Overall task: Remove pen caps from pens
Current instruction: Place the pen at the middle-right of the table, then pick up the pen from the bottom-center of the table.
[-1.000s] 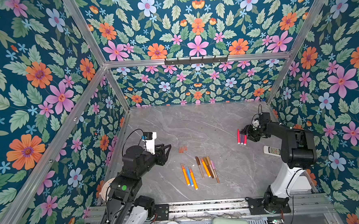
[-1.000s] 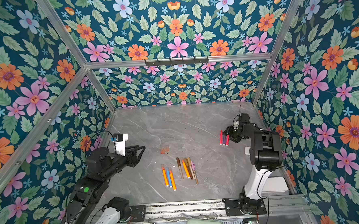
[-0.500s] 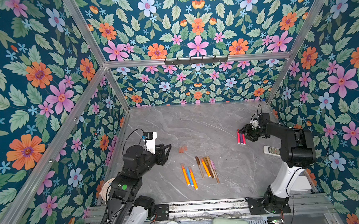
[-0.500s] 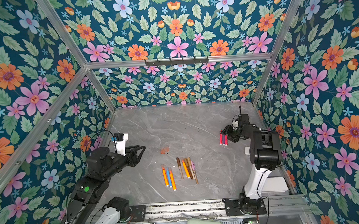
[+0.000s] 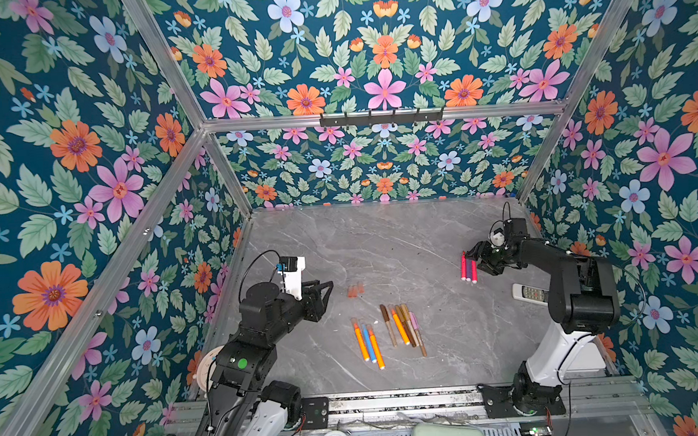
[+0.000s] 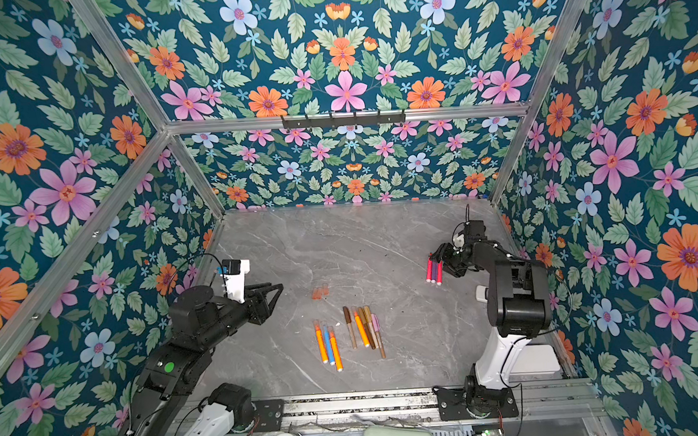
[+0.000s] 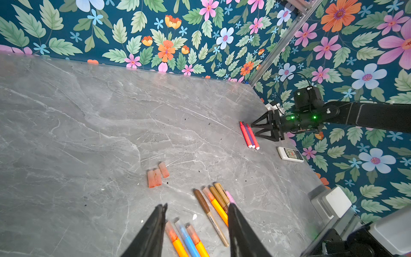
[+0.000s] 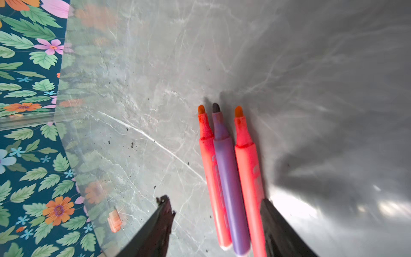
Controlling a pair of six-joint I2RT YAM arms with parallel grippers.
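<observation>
Barely anything moved: right gripper (image 8: 215, 198) has crept a touch toward the three uncapped pens (image 8: 229, 178); left arm is in the same pose as a second ago.

Right jaws stand apart, gripping nothing. From its wrist camera the red-purple-red trio lies flat on the table (image 8: 311, 111). Tail ends sit in the gap between the fingers, felt tips pointing out ahead. The outer red barrel runs right up against one finger (image 8: 282, 235); can't tell if it touches. The other finger is clear of them.

Left gripper (image 7: 197, 204) hangs above the table, jaws also spread and empty. In the gap between its fingers, under them: three capped pens (image 7: 188, 239), orange, blue, orange, side by side. Ahead of the jaws, off toward one finger: three loose orange caps (image 7: 156, 175), two touching, the third just beside. By the other finger, partly hidden behind it: five capped pens (image 7: 216, 201) bunched together, brown, orange, brown, gold, pink.

White remote (image 7: 290, 154) lies near the right gripper, beside the uncapped trio.
</observation>
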